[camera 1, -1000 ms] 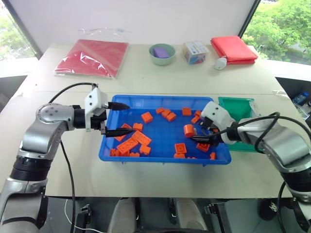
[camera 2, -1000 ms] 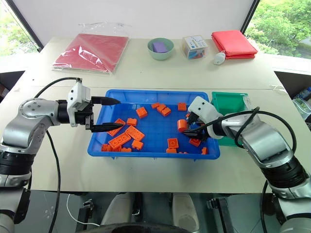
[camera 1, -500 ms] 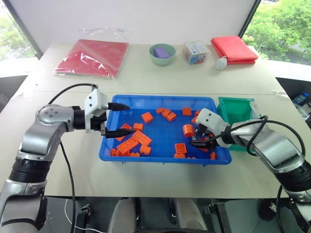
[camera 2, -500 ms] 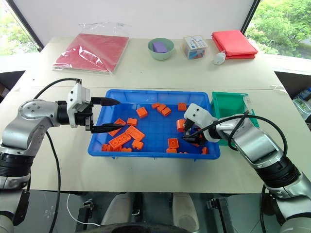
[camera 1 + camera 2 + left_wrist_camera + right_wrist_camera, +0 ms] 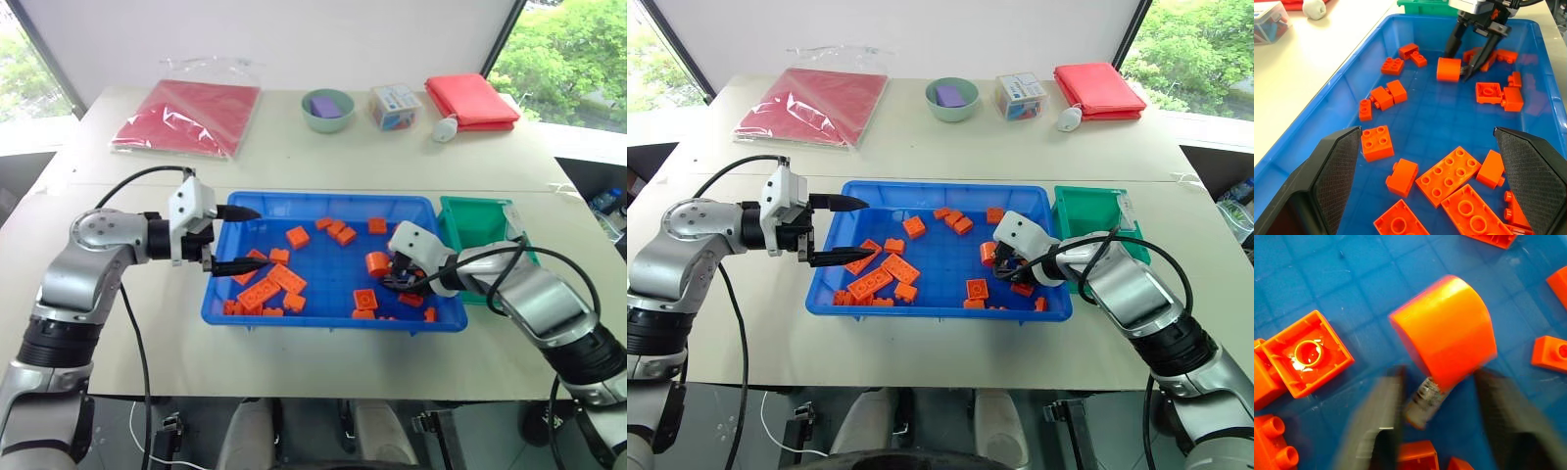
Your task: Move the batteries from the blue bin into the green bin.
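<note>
The blue bin sits mid-table with several orange bricks in it. One small silver battery lies on its floor, partly tucked under a rounded orange brick. My right gripper is down at the bin's right side, its blurred fingers apart on either side of that battery; the same gripper stands over the rounded brick. Just right of the blue bin is the green bin. My left gripper hangs open over the bin's left end, holding nothing.
At the back of the table lie a red plastic bag, a pale green bowl, a clear box, a red cloth and a small white object. Loose bricks crowd the bin's front left corner.
My right gripper has moved down inside the blue bin, beside the rounded orange brick. The left arm has stayed still.
</note>
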### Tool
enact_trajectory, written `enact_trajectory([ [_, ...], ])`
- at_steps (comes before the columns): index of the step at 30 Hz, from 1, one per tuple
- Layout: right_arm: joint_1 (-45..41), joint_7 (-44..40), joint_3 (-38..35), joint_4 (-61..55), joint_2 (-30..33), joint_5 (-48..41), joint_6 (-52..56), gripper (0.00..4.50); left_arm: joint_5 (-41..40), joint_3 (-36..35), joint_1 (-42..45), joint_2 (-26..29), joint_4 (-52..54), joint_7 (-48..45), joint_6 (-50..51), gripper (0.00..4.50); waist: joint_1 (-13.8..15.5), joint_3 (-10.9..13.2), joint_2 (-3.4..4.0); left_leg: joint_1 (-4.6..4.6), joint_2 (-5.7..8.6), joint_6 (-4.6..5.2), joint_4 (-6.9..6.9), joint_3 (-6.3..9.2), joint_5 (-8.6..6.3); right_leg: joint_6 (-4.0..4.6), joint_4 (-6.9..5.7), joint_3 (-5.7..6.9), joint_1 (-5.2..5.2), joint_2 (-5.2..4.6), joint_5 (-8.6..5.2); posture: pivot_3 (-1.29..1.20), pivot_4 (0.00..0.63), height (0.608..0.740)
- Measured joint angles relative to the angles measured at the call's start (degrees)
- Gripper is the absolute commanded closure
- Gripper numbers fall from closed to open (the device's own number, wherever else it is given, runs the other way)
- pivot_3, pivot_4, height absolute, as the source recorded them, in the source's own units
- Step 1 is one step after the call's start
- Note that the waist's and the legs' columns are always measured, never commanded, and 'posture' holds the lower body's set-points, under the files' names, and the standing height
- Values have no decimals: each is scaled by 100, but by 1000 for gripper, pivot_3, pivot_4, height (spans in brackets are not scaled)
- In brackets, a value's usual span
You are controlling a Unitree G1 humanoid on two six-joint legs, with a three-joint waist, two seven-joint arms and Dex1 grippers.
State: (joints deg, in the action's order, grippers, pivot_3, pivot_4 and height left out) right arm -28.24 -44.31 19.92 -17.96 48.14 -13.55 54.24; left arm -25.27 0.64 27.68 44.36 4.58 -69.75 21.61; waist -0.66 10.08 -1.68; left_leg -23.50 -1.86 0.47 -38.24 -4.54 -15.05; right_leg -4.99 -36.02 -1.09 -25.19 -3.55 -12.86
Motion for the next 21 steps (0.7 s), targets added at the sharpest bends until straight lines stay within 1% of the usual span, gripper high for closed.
enact_trajectory([
  [1,4,-9,0,-12,-14,1,-5,4394,0,0,0,1,0,0,0,0,3,0,0,0,0,0,0,0,0,0,0,0,1,0,0,0,150,736],
  [2,5,-9,-3,-16,-15,3,1,4473,0,0,1,1,-1,-1,0,0,4,0,0,0,0,0,-1,0,0,0,0,0,1,-1,0,0,150,736],
  [7,45,-39,-169,-131,-57,-113,165,4470,0,0,12,0,-11,-6,0,0,3,0,0,0,0,0,-1,0,0,0,0,1,0,0,0,0,150,736],
  [11,-144,-160,-698,-317,-96,-546,635,4470,1,2,19,0,-57,-19,-4,0,-6,1,1,-1,-1,0,0,0,0,0,-1,0,-2,-1,0,0,150,736],
  [14,-525,-221,-1366,-330,1,-855,948,4470,0,7,34,-2,-101,-47,-12,0,-9,1,2,0,-2,0,0,1,0,0,-1,1,-3,-1,0,0,150,736],
  [18,-674,-370,-2313,-246,692,-1112,1223,4470,1,8,24,4,-130,-101,-67,0,42,1,2,-6,-1,1,3,0,-1,0,2,9,-2,-5,0,0,150,736],
  [20,-487,-460,-2666,-131,1086,-1132,1170,4470,1,12,23,8,-147,-120,-77,0,42,1,2,-7,-1,4,3,0,-3,1,6,8,-2,-7,0,0,150,736],
  [21,-397,-479,-2771,-58,1179,-1128,1159,4470,2,12,19,11,-164,-125,-77,0,26,1,1,-7,-1,4,3,0,-3,1,8,7,-2,-7,0,0,150,736],
])
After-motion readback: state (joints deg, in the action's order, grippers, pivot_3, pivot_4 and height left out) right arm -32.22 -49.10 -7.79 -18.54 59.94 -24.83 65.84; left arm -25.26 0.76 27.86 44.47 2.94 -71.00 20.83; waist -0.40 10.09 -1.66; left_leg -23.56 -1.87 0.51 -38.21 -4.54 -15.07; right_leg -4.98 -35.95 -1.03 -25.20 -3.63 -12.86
